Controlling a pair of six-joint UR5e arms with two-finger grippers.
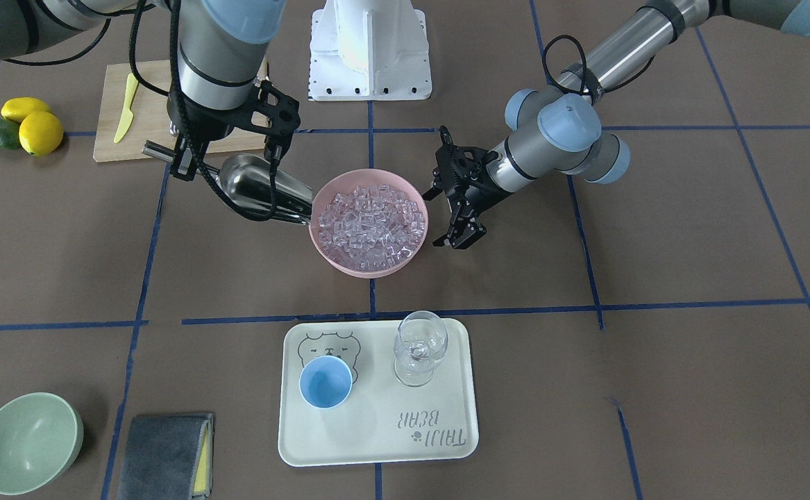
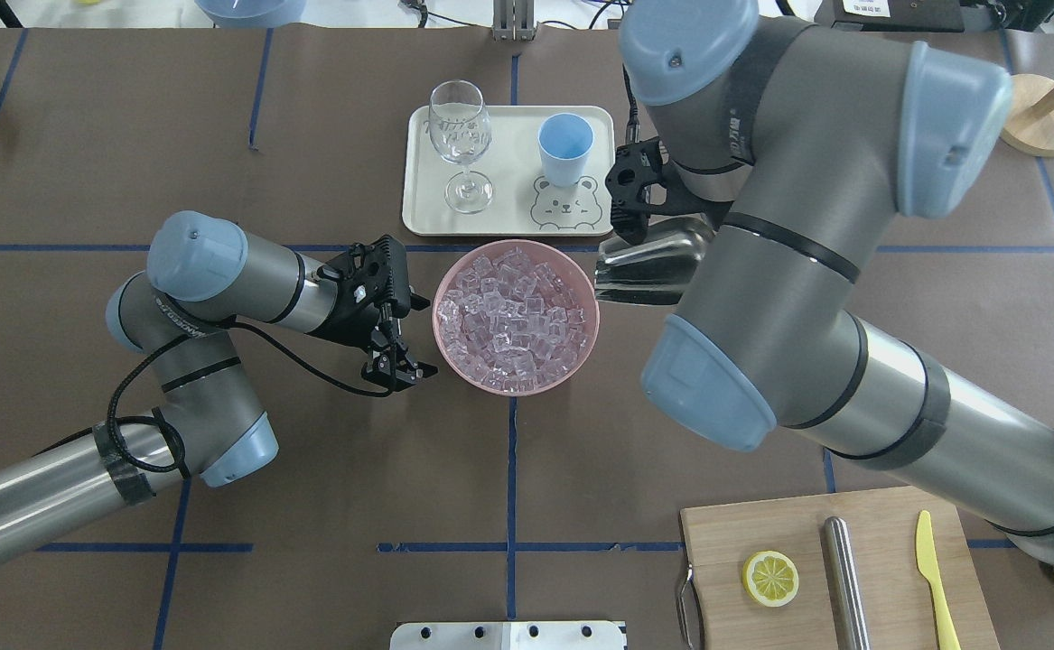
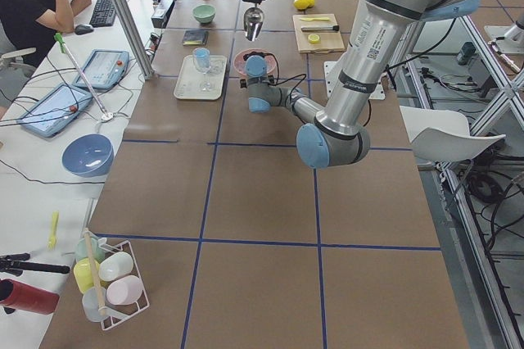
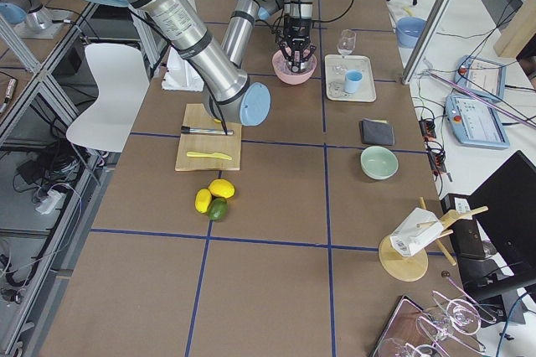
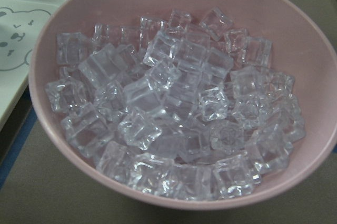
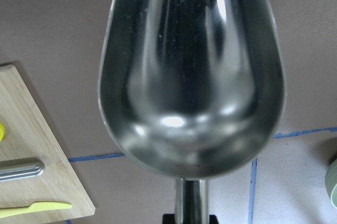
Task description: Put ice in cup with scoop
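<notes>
The ice (image 1: pixel 370 219) (image 2: pixel 513 316) (image 5: pixel 174 113) fills a pink bowl (image 1: pixel 370 272) (image 2: pixel 516 390) at mid-table. My right gripper (image 1: pixel 182 155) is shut on the handle of the steel scoop (image 1: pixel 259 187) (image 2: pixel 648 262). The scoop hangs just outside the bowl's rim with its mouth toward the bowl. Its trough (image 6: pixel 189 77) is empty. My left gripper (image 1: pixel 457 239) (image 2: pixel 397 372) stands open beside the bowl's other side, holding nothing. The light-blue cup (image 1: pixel 325 382) (image 2: pixel 565 144) stands upright and empty on the cream tray (image 1: pixel 446 430) (image 2: pixel 508 122) beyond the bowl.
A clear wine glass (image 1: pixel 418 347) (image 2: pixel 461 135) shares the tray with the cup. A wooden board (image 2: pixel 761 533) by the robot's right carries a lemon slice, a steel cylinder and a yellow knife. A green bowl (image 1: pixel 26 441), grey cloth (image 1: pixel 165 455) and whole lemons (image 1: pixel 30 125) lie farther right.
</notes>
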